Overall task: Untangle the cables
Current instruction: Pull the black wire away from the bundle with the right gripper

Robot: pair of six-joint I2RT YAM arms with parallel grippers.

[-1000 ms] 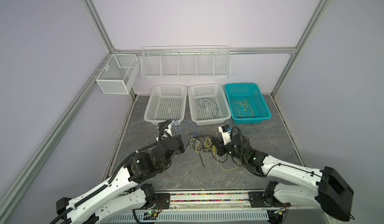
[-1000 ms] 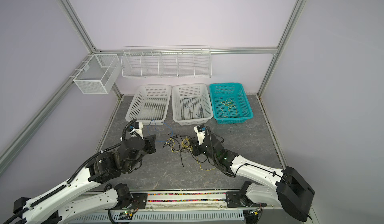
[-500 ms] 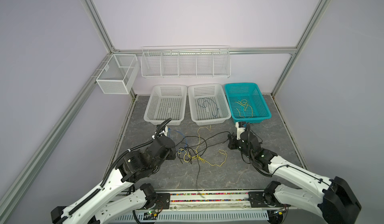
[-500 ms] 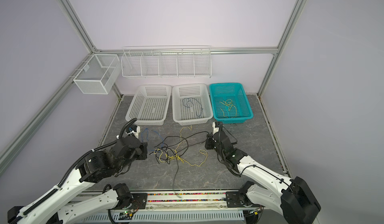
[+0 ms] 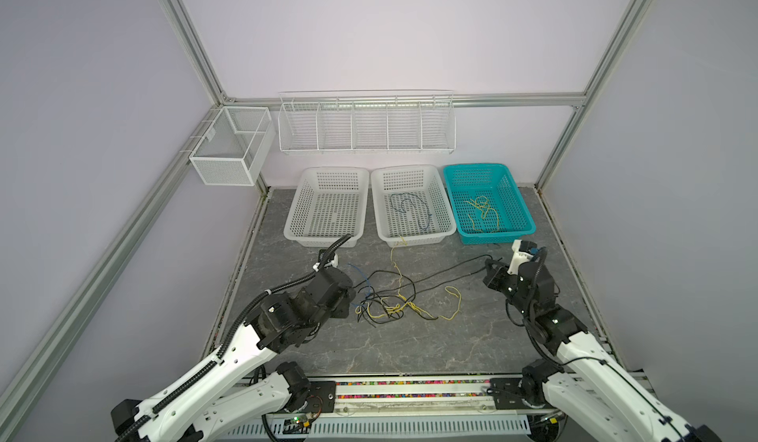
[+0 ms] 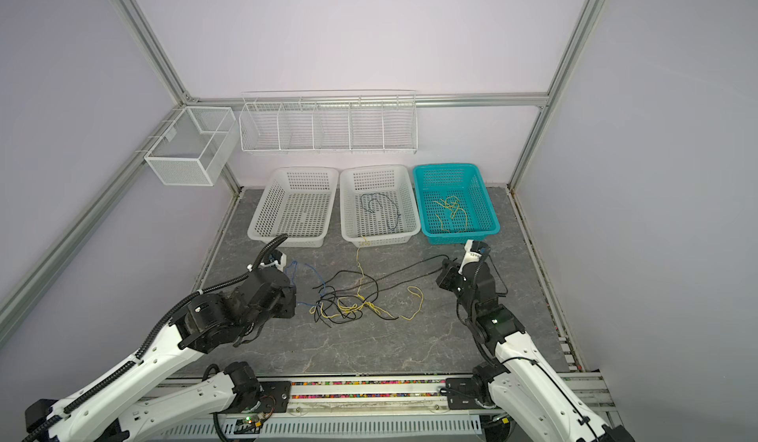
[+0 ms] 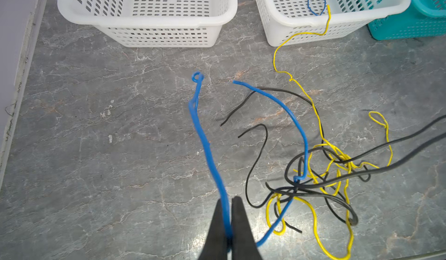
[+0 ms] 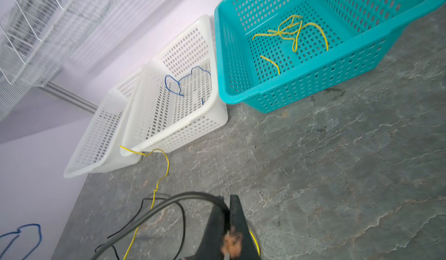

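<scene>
Quick snapshot from my side. My left pincer [image 7: 228, 201] is squeezed together on the blue cable [image 7: 207, 145], right at the fingertips. The wrist view shows it running away from the tips across the bench [image 5: 410, 349] and ending in a little curl. Another stretch of it bends off sideways into the knot.

My right pincer [image 8: 226, 205] is closed tight on the black cable [image 8: 190, 193]. In both top views that one runs from the pincer, over near the teal basket [image 5: 496, 233], back across the bench to the mess in the middle.

The cables [image 5: 389, 304] are mostly one tangle of black, blue and yellow, lying on the bench between my two arms. It sits closer to the left one and just in front of the baskets. One yellow cable [image 7: 301, 33] snakes up out of the pile and hooks over the front rim of the middle white basket [image 5: 414, 237].

That basket has a blue cable lying loose inside it. The teal one has yellow cable inside. The left white basket [image 5: 324, 241] sits beside them in the same row along the back wall.
</scene>
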